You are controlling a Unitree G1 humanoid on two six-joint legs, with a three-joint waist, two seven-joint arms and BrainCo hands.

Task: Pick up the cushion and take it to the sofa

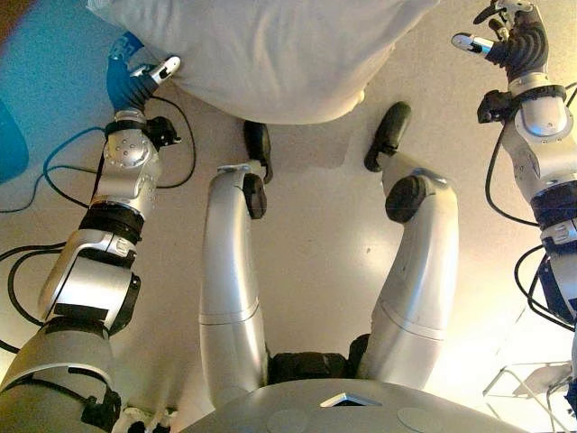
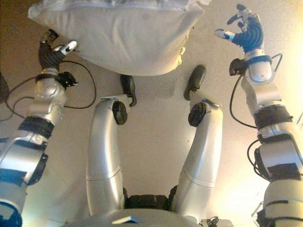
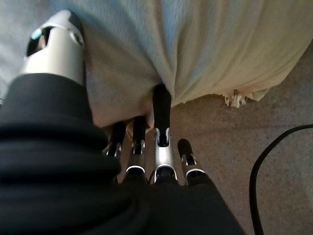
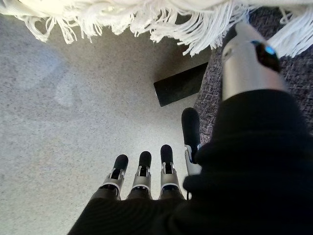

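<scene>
A large cream cushion [image 1: 270, 54] is raised above the floor ahead of me and also fills the left wrist view [image 3: 205, 49]. My left hand [image 1: 131, 77] is at its left edge. In the left wrist view its straight fingers [image 3: 161, 147] push against and under the cushion's lower edge, with the thumb [image 3: 54, 49] lying on the cover above. My right hand [image 1: 514, 41] is open and empty, raised to the right of the cushion and apart from it. In the right wrist view its fingers [image 4: 142, 176] are spread over bare floor.
A white fringed cloth [image 4: 146, 19] hangs above the right hand, beside dark grey sofa fabric [image 4: 210, 98] and a black foot [image 4: 181, 85]. A blue object [image 1: 11, 140] sits at the far left. A white wire frame [image 1: 532, 388] stands at the lower right.
</scene>
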